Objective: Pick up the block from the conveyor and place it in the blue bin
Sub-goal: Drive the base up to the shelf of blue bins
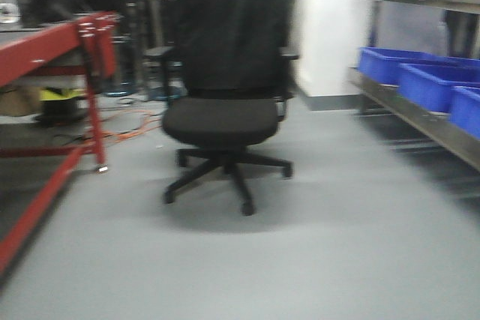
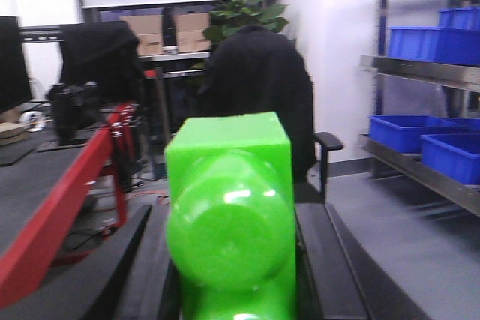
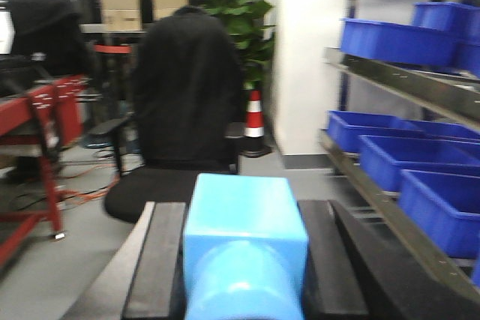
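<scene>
My left gripper [image 2: 231,275] is shut on a bright green block [image 2: 229,215], which fills the middle of the left wrist view between the two black fingers [image 2: 330,267]. My right gripper [image 3: 244,275] is shut on a light blue block [image 3: 244,249], held between its black fingers [image 3: 157,260]. The conveyor's dark belt [image 2: 30,200] on its red frame [image 1: 45,54] stands at the left. Blue bins [image 1: 435,80] sit on a metal shelf at the right; they also show in the right wrist view [image 3: 409,159] and the left wrist view [image 2: 409,129].
A black office chair [image 1: 225,88] with a dark jacket over its back stands in the middle of the grey floor ahead. Orange cables [image 1: 127,125] lie on the floor by the red frame. A traffic cone [image 3: 255,114] and a plant [image 3: 240,5] stand behind the chair.
</scene>
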Controlling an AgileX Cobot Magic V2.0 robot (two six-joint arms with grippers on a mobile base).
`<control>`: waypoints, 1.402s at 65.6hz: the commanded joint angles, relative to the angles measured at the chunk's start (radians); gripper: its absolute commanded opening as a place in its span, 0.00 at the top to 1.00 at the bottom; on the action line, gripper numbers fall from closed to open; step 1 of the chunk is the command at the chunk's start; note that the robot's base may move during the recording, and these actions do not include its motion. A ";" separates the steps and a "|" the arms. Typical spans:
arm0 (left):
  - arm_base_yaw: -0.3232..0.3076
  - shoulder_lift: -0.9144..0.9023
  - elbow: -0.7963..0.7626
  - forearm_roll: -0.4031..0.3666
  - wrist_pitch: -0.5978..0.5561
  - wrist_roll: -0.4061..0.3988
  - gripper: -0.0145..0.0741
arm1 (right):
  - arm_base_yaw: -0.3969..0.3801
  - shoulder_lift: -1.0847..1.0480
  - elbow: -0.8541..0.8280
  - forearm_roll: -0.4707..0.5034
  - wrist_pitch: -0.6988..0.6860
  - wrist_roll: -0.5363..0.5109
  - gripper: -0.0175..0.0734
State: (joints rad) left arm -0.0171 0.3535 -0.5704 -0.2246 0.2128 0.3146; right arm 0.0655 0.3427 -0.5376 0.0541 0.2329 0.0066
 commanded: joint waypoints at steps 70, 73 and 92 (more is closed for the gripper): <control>-0.005 -0.004 -0.002 0.000 -0.018 -0.003 0.96 | 0.003 -0.005 0.002 -0.007 -0.024 -0.007 0.99; -0.005 -0.004 -0.002 0.000 -0.018 -0.003 0.96 | 0.003 -0.005 0.002 -0.007 -0.024 -0.007 0.99; -0.005 -0.004 -0.002 0.000 -0.018 -0.003 0.96 | 0.003 -0.005 0.002 -0.007 -0.024 -0.007 0.99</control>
State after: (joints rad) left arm -0.0171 0.3535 -0.5704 -0.2246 0.2128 0.3146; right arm 0.0655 0.3427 -0.5376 0.0541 0.2329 0.0066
